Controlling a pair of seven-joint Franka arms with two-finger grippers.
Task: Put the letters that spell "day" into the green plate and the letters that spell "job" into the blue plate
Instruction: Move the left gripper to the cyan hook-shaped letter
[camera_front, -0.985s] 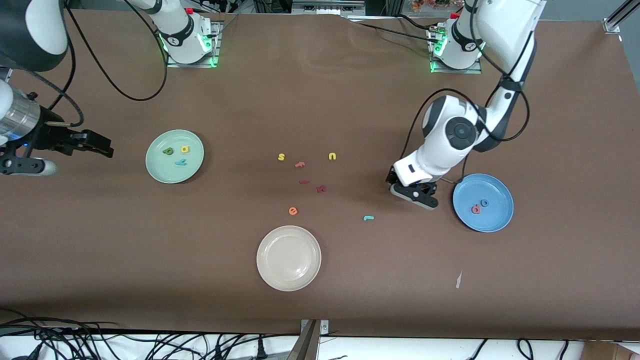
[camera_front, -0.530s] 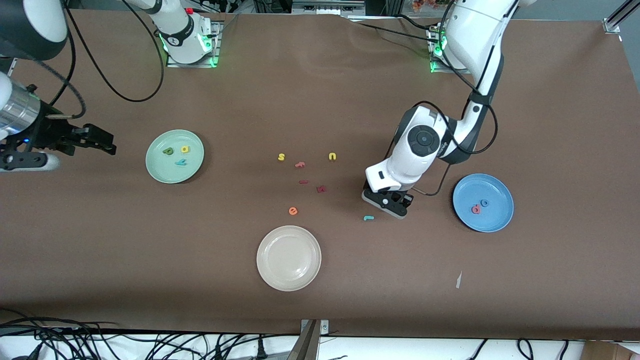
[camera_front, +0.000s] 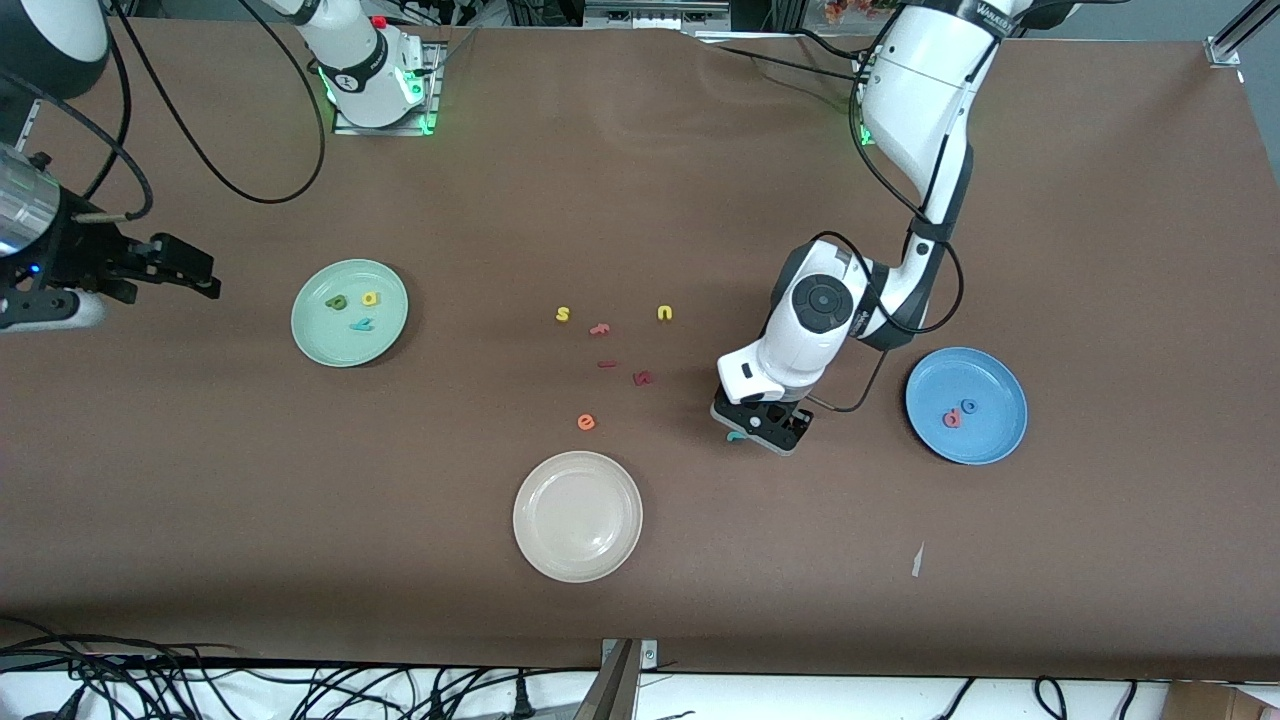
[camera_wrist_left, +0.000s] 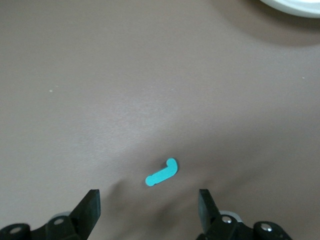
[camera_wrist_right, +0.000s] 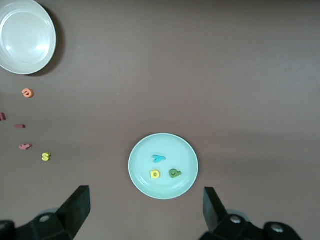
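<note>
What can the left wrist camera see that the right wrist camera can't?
Only the left wrist view shows the teal "j" lying on the table, with the open left gripper above it. Only the right wrist view shows the green plate holding the yellow "a", olive "d" and teal "y", plus loose letters. Both show the cream-white plate and the brown table.

Only readable bits are the foam letters themselves: a yellow "s" (camera_front: 562, 314) and yellow "n" (camera_front: 665, 313) on the table (camera_front: 640, 580), "n" at 3 o'clock from "s".
</note>
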